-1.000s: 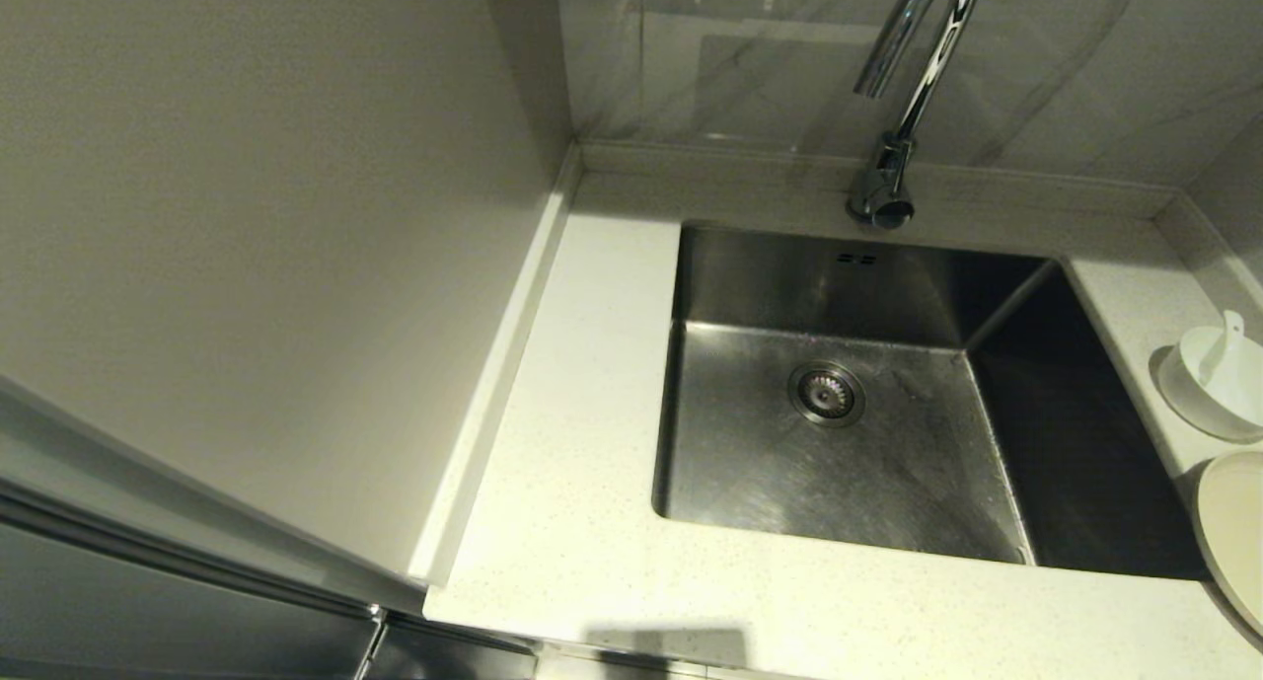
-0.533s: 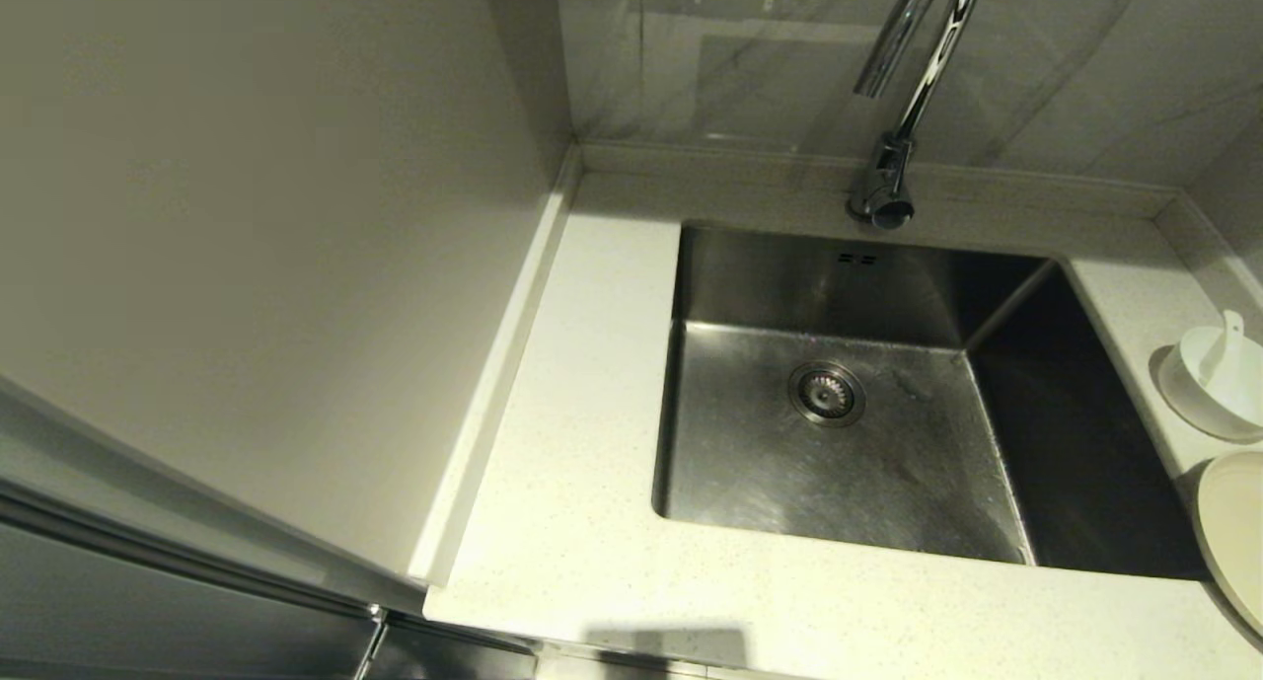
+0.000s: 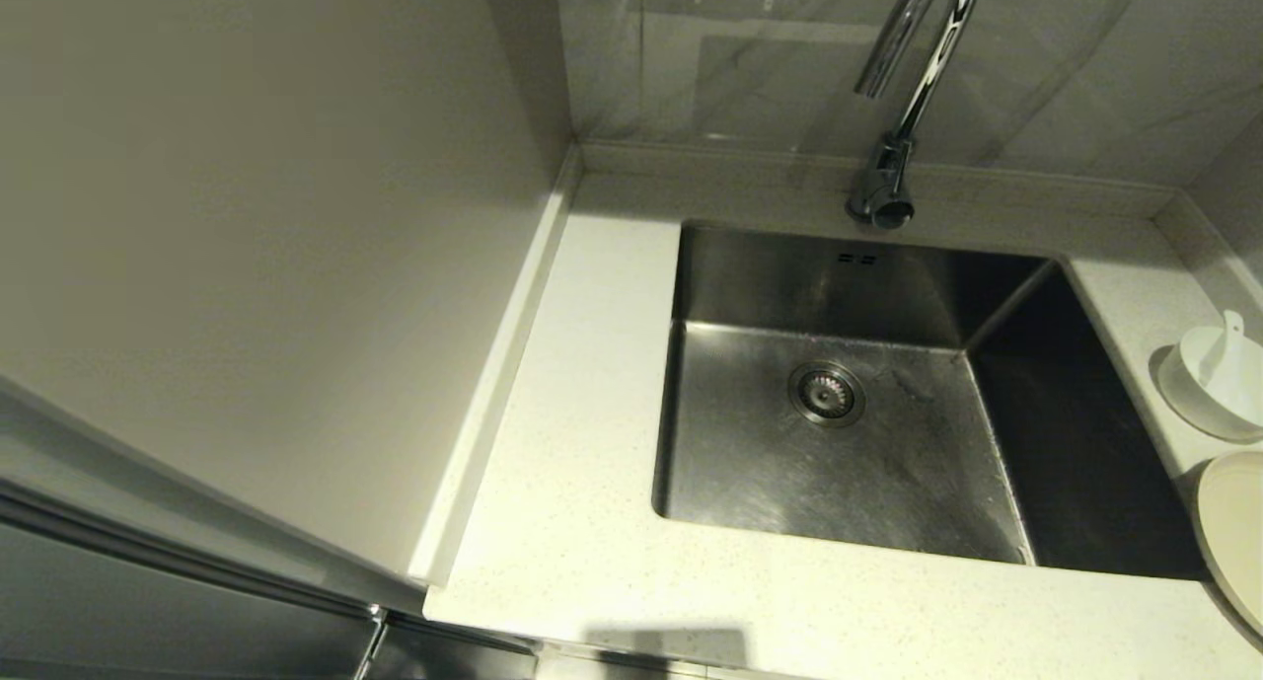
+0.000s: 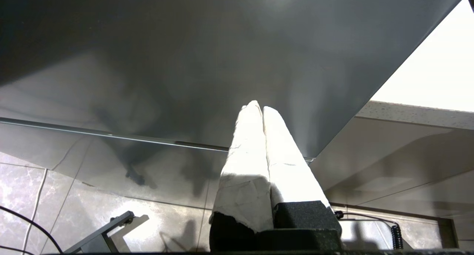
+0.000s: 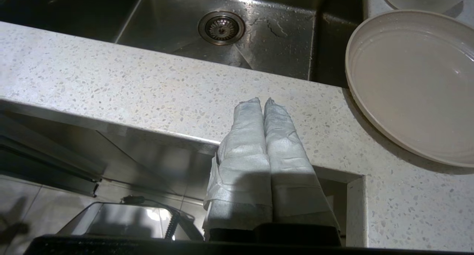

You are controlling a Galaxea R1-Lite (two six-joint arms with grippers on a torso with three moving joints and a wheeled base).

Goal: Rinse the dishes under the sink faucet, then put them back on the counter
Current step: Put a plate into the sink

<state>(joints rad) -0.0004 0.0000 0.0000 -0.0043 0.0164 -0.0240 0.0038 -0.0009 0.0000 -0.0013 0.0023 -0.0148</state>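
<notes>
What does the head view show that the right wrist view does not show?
Only the head view shows the faucet, the spoon resting in the bowl, and the overflow slots. Neither arm appears there.

Only the right wrist view shows the right gripper, shut and empty, low at the front edge of the counter, and the water drops on the sink floor.

Both show the sink, its drain, the counter, and the plate to the right of the sink. The head view cuts the plate at its edge.

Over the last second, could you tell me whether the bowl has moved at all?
No. The bowl sits in the same spot on the counter, right of the sink, the spoon in it.
</notes>
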